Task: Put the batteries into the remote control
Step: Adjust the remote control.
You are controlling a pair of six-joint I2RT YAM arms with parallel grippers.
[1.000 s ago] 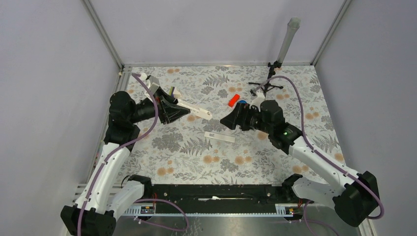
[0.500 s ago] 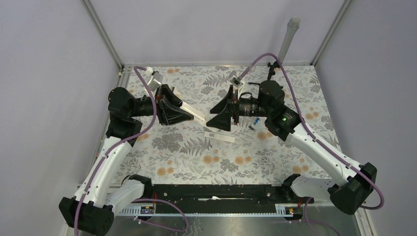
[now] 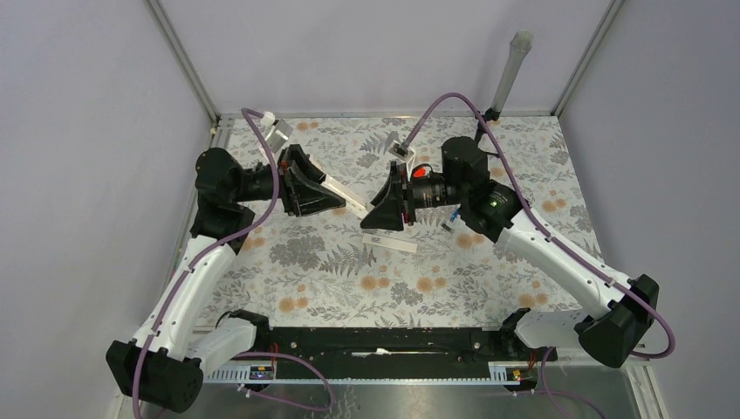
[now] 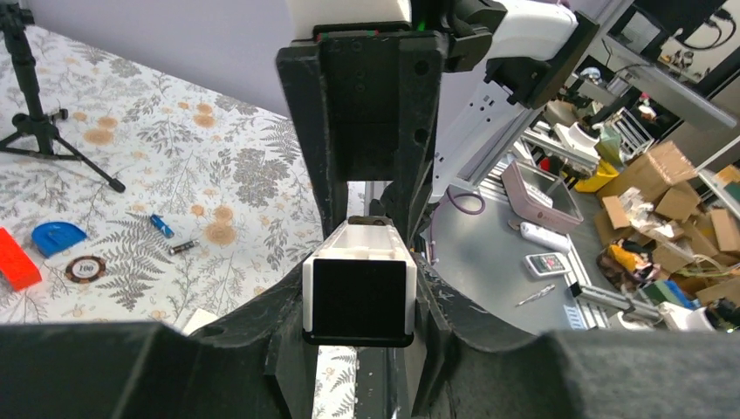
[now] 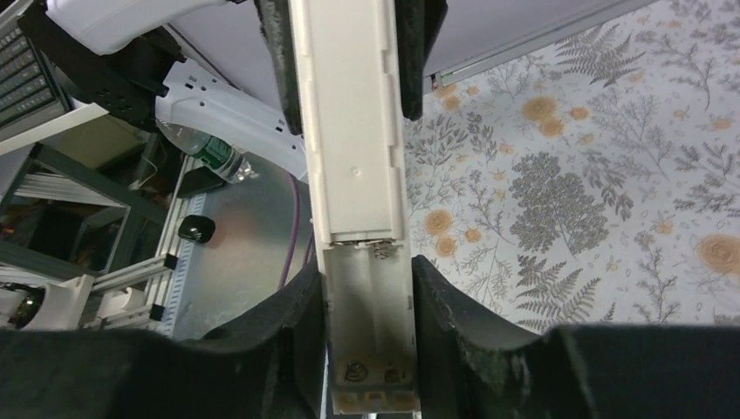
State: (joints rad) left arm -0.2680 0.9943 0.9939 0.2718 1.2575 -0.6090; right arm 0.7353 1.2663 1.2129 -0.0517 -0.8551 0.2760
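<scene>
The remote control [image 3: 353, 206] is a white bar held in the air between both arms above the mat. My left gripper [image 3: 336, 202] is shut on its dark end [image 4: 359, 297]. My right gripper [image 3: 377, 218] is shut on the other end, with its fingers [image 5: 297, 340] pressed against both sides of the open battery recess [image 5: 371, 323]. The recess is empty and its springs show. Two batteries lie on the mat under my right arm: a blue one [image 4: 161, 225] and a darker one [image 4: 181, 248]. The blue one also shows in the top view [image 3: 455, 212].
A thin flat white strip [image 3: 390, 243] lies on the mat below the grippers. A blue half-round piece [image 4: 57, 236], a red block [image 4: 16, 269] and a round disc [image 4: 85, 269] lie near the batteries. A small black tripod [image 4: 35, 122] stands at the back right.
My right arm has swung left from beside the red block to the remote and closed on its free end. My left arm has shifted slightly, still holding the remote.
</scene>
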